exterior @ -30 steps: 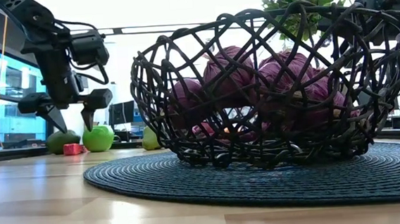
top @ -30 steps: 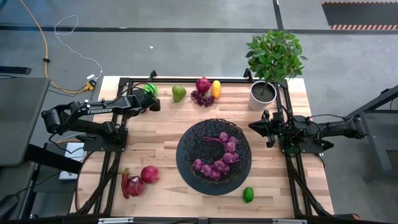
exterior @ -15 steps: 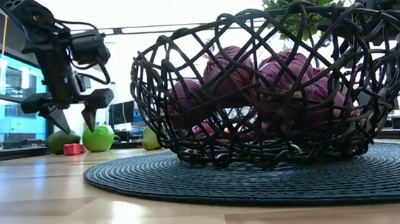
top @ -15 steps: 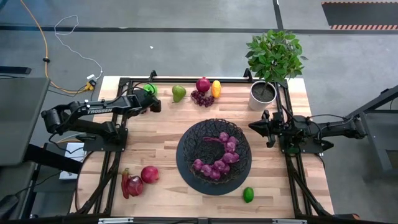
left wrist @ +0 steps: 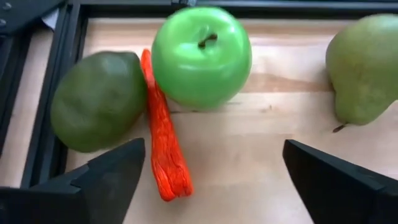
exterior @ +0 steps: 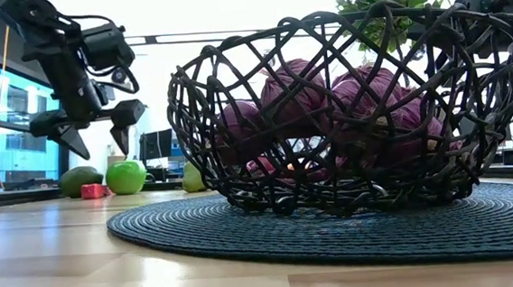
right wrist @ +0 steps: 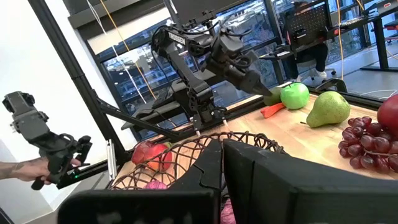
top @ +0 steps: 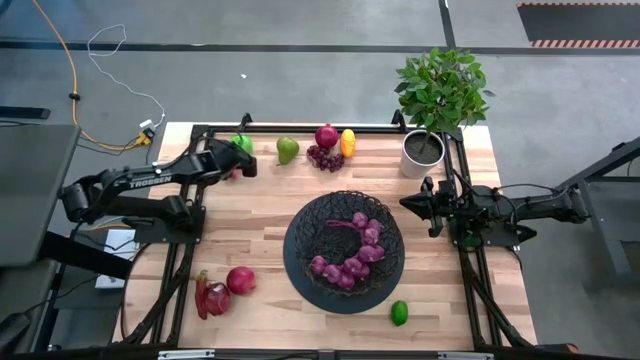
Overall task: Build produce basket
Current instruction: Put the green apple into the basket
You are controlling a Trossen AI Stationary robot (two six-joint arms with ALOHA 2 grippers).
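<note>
The black wire basket (top: pixel 345 240) sits on a round dark mat mid-table with a string of purple onions (top: pixel 352 255) inside. My left gripper (top: pixel 240 162) hovers open at the far left corner, above a green apple (left wrist: pixel 201 55), an avocado (left wrist: pixel 98 101) and an orange-red strip (left wrist: pixel 165 130) lying between them. All three rest on the table, with a green pear (left wrist: pixel 364 68) beside them. In the low view the left gripper (exterior: pixel 100 144) hangs clear above the apple (exterior: pixel 126 177). My right gripper (top: pixel 422 205) waits shut to the right of the basket.
Along the far edge lie a red fruit (top: pixel 326 136), a grape bunch (top: pixel 325 157) and an orange-yellow fruit (top: pixel 347 142). A potted plant (top: pixel 423 150) stands at the far right. A red apple (top: pixel 240 280) and red pepper (top: pixel 212 296) lie near left, a lime (top: pixel 399 312) near right. A person's hand (right wrist: pixel 31 169) shows beyond the table.
My left gripper has risen a little above the green apple and tipped slightly, staying open. The produce and the right arm have kept still.
</note>
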